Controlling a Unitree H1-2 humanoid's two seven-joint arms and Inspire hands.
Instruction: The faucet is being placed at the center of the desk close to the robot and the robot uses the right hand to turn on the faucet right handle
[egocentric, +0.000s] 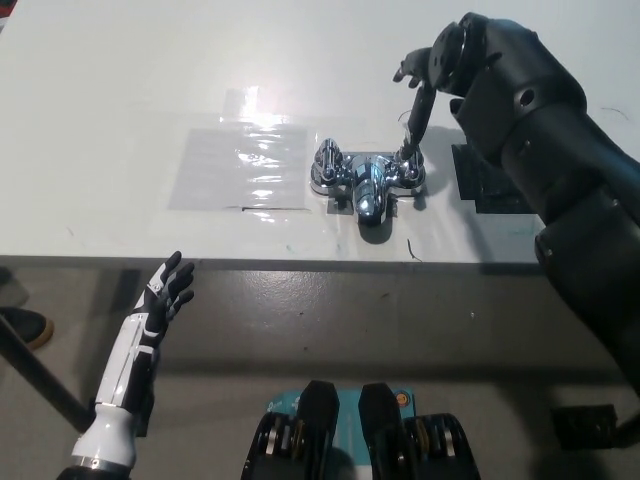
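A chrome faucet (366, 180) with two handles stands on the white desk (120, 110), near its front edge at the middle. My black right hand (420, 85) hovers over the faucet's right handle (409, 165), fingers spread, and one long finger (416, 120) reaches down to the top of that handle. The hand holds nothing. My white left hand (163, 296) rests open below the desk's front edge at the lower left, far from the faucet.
A clear plastic sheet (240, 165) lies flat left of the faucet. A black pad (497, 178) lies right of the faucet, partly under my right arm. A dark shoe (20, 325) shows at the left edge on the floor.
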